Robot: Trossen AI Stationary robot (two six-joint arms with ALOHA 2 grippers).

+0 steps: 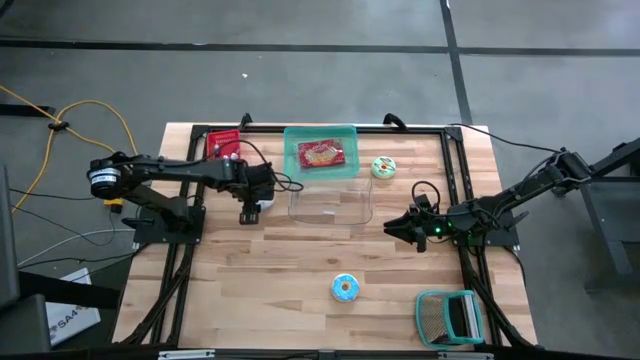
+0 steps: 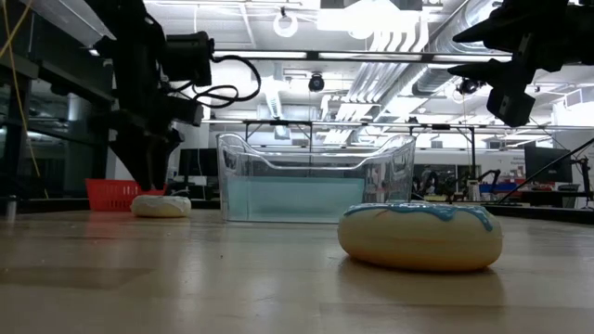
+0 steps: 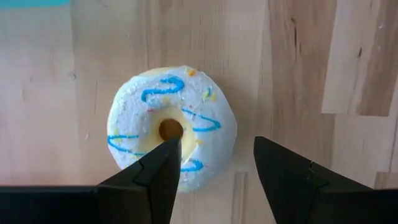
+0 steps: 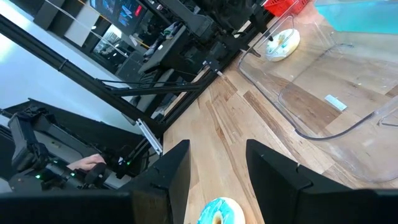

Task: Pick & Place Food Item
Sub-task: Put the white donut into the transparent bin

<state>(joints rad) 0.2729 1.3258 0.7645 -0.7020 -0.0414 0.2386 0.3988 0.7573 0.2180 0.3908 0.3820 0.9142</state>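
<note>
Donut under left gripper | fingers parted, gripping nothing | no readable writing

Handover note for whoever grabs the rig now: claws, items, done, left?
Left claw: open, hovering over the white donut beside the clear bin; nothing held.
Right claw: open, empty, waiting right of the bin.
Blue-iced donut lies front centre; green-iced donut by the teal lid, which carries a red packet.
Done: nothing in the bin.
Left: probably close on the white donut, then place it.
</note>
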